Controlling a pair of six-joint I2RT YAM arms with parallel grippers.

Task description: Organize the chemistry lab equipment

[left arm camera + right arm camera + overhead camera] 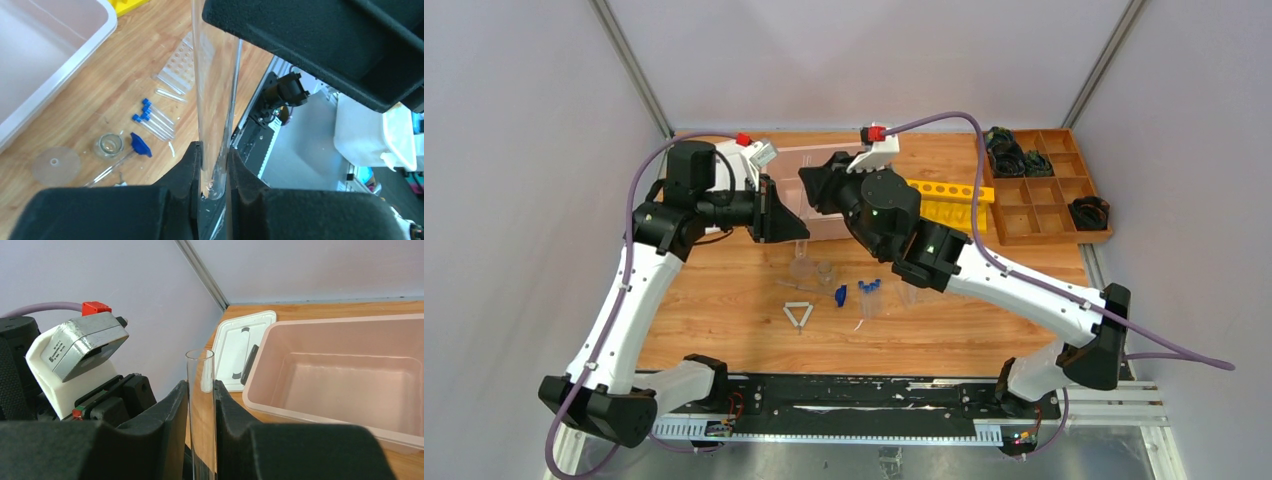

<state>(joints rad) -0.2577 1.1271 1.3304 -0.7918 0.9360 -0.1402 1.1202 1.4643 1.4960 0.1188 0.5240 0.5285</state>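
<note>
Both grippers are shut on one clear glass test tube [803, 205], held above the table in front of the pink bin [804, 160]. My left gripper [214, 147] clamps its rounded closed end [215, 90]. My right gripper [200, 385] clamps it just below the open rim [200, 365]. On the wood below lie blue-capped tubes [152, 117] [871, 290], a small glass beaker [109, 145] [824, 272], a blue-handled tool [141, 145], a clear disc [56, 165], a clear tube tray [182, 65] and a white triangle frame [799, 314].
The pink bin [350, 370] is empty, with a white lid [240, 340] beside its left end. A yellow tube rack [949, 200] lies to its right. A wooden compartment tray [1044, 190] with dark items stands at the back right.
</note>
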